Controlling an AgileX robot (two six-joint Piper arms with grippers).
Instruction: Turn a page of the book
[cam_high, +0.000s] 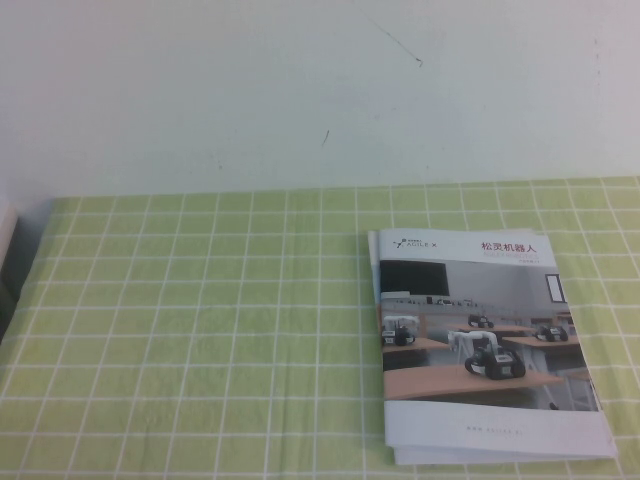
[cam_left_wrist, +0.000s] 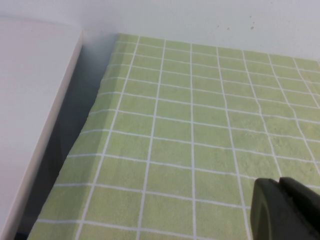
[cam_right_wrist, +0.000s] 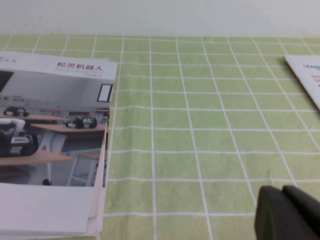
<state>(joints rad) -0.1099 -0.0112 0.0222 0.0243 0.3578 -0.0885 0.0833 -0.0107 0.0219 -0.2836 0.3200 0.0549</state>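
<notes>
On the green checked tablecloth (cam_high: 180, 330), right of centre, the book (cam_high: 485, 345) lies shut and flat, its page (cam_high: 470, 300) showing robots on desks under a red title. Its long axis runs near to far, spine left. Open cloth spreads leftward. Left gripper (cam_left_wrist: 287, 210) and right gripper (cam_right_wrist: 290, 212) barely show; finger state cannot be told.

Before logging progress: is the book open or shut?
Shut: the book lies flat, cover photo up. Left hand and right hand are off it.
</notes>
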